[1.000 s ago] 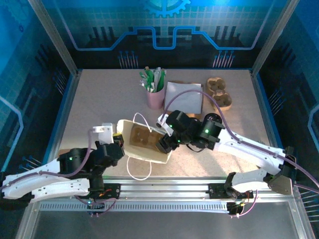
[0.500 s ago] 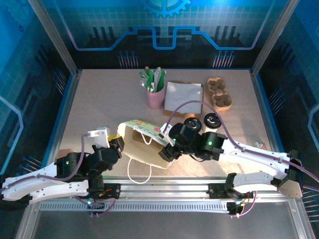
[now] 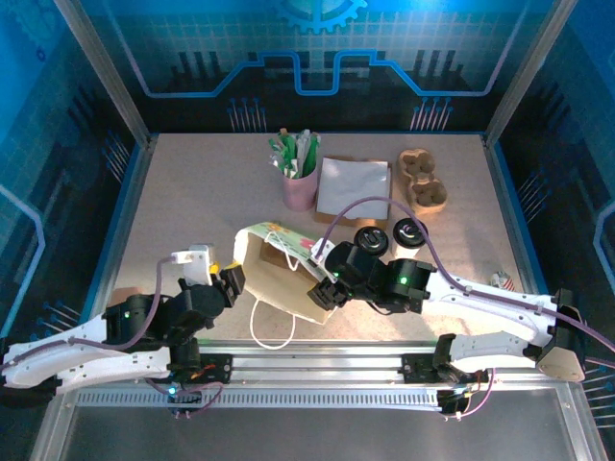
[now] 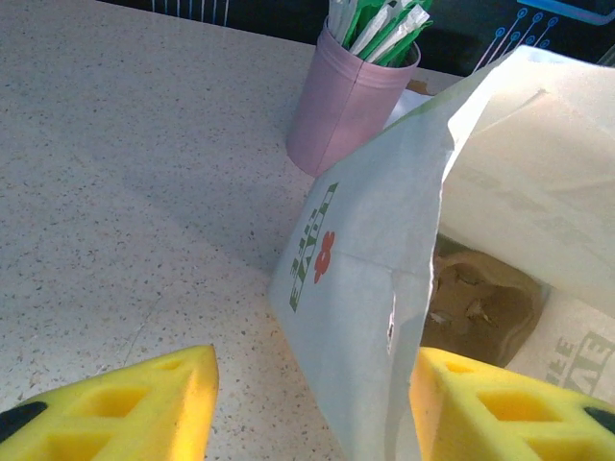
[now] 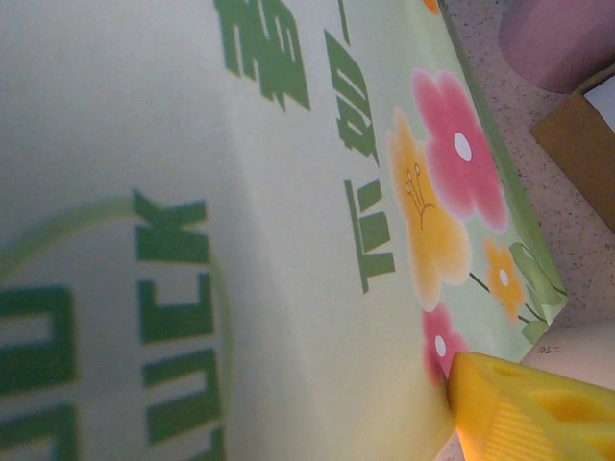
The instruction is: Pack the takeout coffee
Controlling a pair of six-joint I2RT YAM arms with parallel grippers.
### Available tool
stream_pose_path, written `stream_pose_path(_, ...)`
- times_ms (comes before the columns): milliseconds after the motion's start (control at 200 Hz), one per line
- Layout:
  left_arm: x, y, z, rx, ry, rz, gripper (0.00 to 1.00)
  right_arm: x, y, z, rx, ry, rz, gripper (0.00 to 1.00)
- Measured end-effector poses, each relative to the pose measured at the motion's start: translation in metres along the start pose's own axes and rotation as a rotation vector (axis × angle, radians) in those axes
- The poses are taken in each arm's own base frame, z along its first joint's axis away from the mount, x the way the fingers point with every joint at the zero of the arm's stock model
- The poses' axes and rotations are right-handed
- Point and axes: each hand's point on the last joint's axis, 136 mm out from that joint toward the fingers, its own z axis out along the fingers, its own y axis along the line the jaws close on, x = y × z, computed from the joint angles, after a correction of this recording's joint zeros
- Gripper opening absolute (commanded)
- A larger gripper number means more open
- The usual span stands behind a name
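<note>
The left gripper (image 4: 307, 413), at the table's (image 3: 173, 202) near left, has its yellow fingers (image 4: 125, 403) parted. The side fold of the white paper bag (image 3: 279, 279) lies between them, unclamped. The bag leans over mid-table with its mouth up toward the overhead camera, a brown pulp carrier (image 4: 480, 307) inside and a handle loop (image 3: 272, 322) trailing to the near edge. The right gripper (image 3: 322, 291) sits at the bag's right rim. One yellow finger (image 5: 538, 403) lies against the flowered face, and its mate is hidden, so whether the jaws pinch the paper cannot be told. The takeout coffee (image 3: 368, 240), seen as a round black lid, stands upright just right of and beyond the bag. A second black-lidded cup (image 3: 408, 232) is beside it. Both sit beside the right arm's wrist, making it the nearer arm for the lift leftward into the bag's mouth.
</note>
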Motion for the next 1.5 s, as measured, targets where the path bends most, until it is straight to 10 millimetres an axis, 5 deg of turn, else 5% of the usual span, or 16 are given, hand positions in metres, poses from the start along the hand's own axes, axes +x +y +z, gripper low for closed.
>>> stream_pose_path(335, -0.002, -0.008, -0.001, 0.011, 0.023, 0.006, 0.57, -0.009, -0.009, -0.002, 0.018, 0.032, 0.003, 0.76)
stream_pose_path(765, -0.017, -0.027, -0.010, 0.059, 0.059, -0.019, 0.60, -0.045, -0.050, -0.005, 0.051, 0.098, 0.101, 0.77)
stream_pose_path(1046, -0.028, -0.036, -0.015, 0.078, 0.061, -0.032, 0.62, -0.087, -0.058, -0.005, 0.047, 0.076, 0.110, 0.79)
stream_pose_path(1501, -0.042, -0.037, -0.025, 0.083, 0.060, -0.027, 0.67, -0.139, -0.100, 0.015, 0.102, 0.075, 0.126, 0.84)
